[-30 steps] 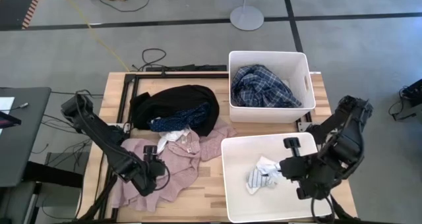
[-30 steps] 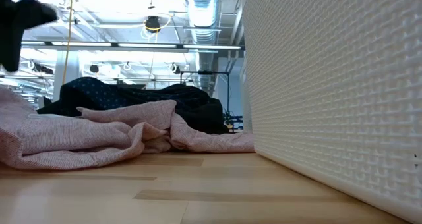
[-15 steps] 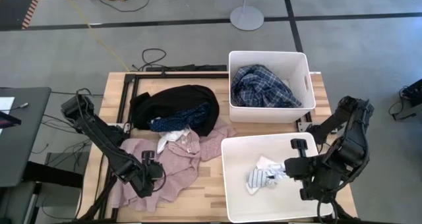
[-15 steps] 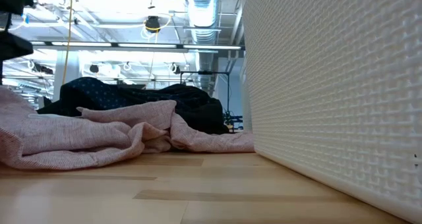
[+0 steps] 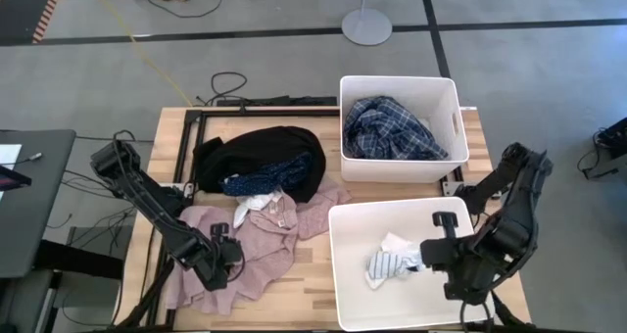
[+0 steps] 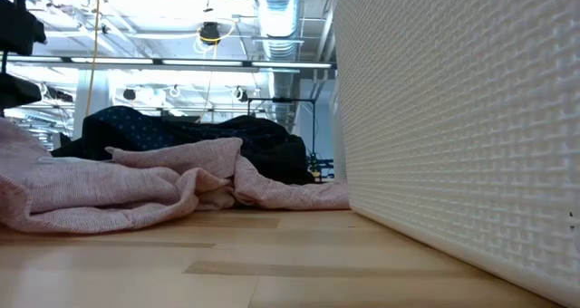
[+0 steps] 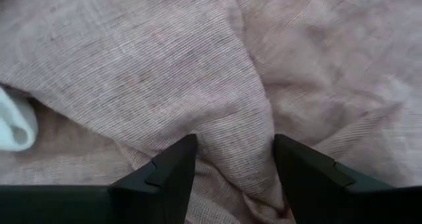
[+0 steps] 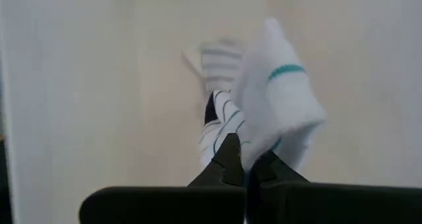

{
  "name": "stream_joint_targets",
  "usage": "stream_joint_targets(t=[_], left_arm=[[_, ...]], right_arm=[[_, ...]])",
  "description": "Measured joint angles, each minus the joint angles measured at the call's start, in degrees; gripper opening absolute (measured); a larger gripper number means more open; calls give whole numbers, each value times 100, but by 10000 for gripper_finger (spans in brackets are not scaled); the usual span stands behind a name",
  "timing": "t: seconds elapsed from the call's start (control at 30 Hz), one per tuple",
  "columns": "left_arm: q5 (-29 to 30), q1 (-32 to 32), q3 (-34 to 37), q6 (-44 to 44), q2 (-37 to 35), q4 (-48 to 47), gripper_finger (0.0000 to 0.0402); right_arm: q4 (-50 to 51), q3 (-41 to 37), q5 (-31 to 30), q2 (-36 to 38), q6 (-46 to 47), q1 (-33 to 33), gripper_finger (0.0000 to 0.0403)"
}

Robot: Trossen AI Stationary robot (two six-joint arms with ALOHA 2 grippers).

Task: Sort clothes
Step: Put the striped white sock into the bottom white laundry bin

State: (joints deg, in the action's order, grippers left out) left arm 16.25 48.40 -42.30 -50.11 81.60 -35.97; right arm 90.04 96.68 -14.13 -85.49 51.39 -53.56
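A pink garment [image 5: 260, 237] lies spread on the table's near left, also seen in the low view [image 6: 118, 181]. My left gripper [image 5: 220, 264] is right above it, open and pointing down, with its fingers [image 7: 173, 166] on either side of a raised fold [image 7: 237, 138]. Behind it a black garment [image 5: 265, 152] and a navy dotted one [image 5: 260, 179] lie heaped. A plaid shirt [image 5: 392, 127] fills the far bin [image 5: 400, 79]. Socks [image 5: 392, 260] lie on the floor of the near bin [image 5: 338, 274]. My right gripper [image 5: 433, 258] hangs shut above them [image 8: 241, 159], holding a white sock. My left gripper comes at the pink garment from above, pointing steeply down, and its two fingers straddle a raised fold [image 7: 237, 138] near the garment's near left part. Whether the fingertips touch the cloth I cannot tell. The garment lies slack on the table.
A small white piece [image 5: 257, 204] lies between the pink garment and the dark heap. The near bin's textured wall [image 6: 453, 136] fills the right of the low view. Bare wood [image 5: 294, 284] shows between the pink garment and the near bin.
My left gripper has come down onto the pink garment, staying open, and has rolled a little. My right gripper has turned slightly above the near bin and stays shut. The clothes lie as before.
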Motion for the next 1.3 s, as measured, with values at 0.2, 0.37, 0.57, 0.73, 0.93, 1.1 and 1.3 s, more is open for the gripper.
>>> stream_joint_targets(t=[0.2,0.37,0.57,0.73,0.93,1.1,1.3], left_arm=[[36,0,32,63,0,-2,196],[163,0,32,131,-2,-24,164],[236,0,32,358,0,-52,80],[252,0,32,529,0,-42,10],[254,0,32,566,0,-1,5],[267,0,13,822,0,283,3],[380,-11,-328,1191,-25,242,2]], right_arm=[[-73,-337,85,1,150,24,8],[-90,-594,88,2,376,35,16],[-224,-767,88,2,477,35,30],[-275,-800,94,2,718,35,58],[-220,-800,94,2,908,35,100],[-232,-800,-49,2,872,46,137],[-388,-800,-472,2,652,52,163]])
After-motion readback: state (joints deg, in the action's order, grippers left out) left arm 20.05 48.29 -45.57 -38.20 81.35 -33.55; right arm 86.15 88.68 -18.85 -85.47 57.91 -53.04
